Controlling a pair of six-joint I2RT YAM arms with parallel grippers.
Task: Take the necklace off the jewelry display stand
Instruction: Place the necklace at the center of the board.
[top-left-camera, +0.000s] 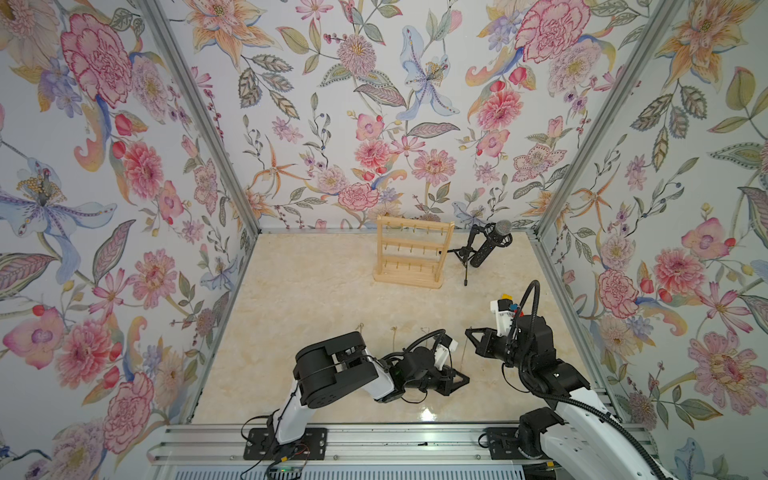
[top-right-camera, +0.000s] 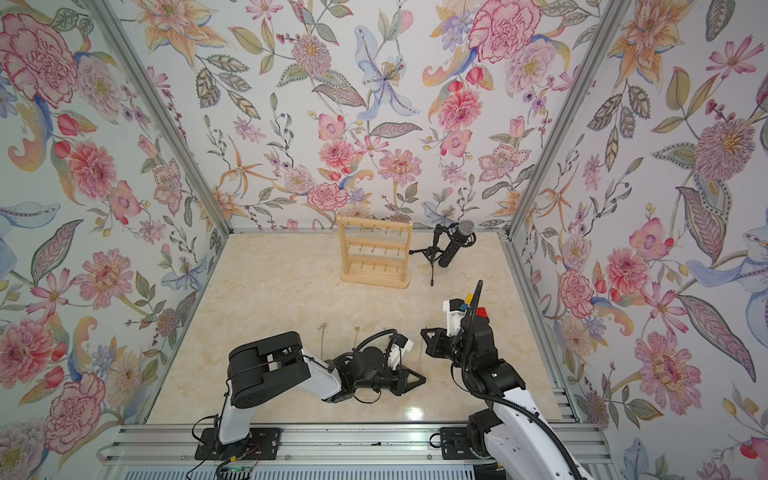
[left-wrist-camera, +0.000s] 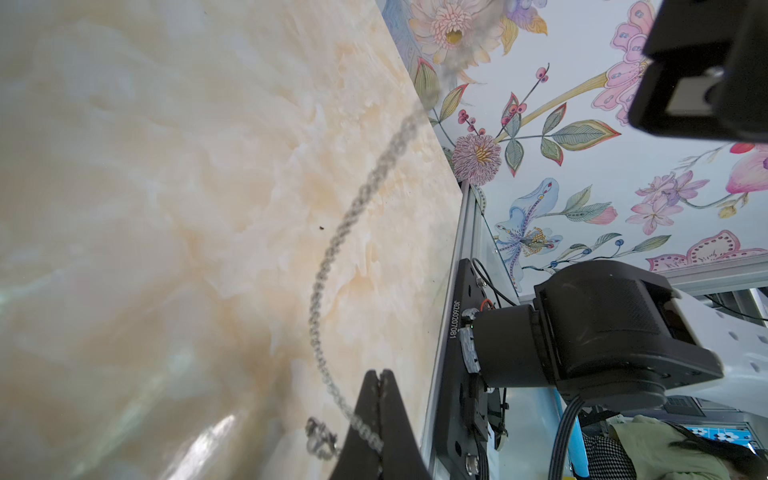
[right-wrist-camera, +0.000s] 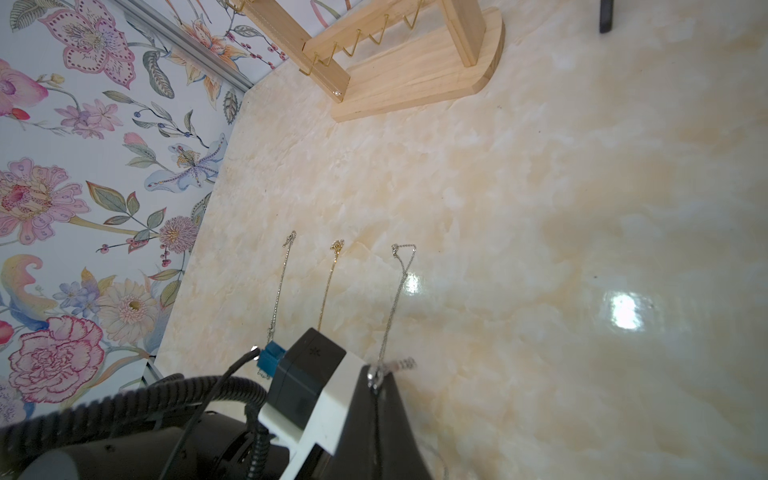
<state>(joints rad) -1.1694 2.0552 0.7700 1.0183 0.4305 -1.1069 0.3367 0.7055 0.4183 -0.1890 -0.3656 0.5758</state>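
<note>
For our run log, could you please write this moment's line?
thin silver chain: off light wooden rack | left claw, right claw: pinching it

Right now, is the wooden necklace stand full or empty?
Empty. Nothing hangs on the jewelry display stand in both top views, and chains lie flat on the table.

The left arm (top-left-camera: 332, 365) is folded low, with the left gripper (top-left-camera: 466, 379) turned rightward. The right gripper (top-left-camera: 467, 331) is turned leftward, just beyond it. Both jaw pairs are pressed shut on one necklace (left-wrist-camera: 332, 249), which is strung between them.
</note>
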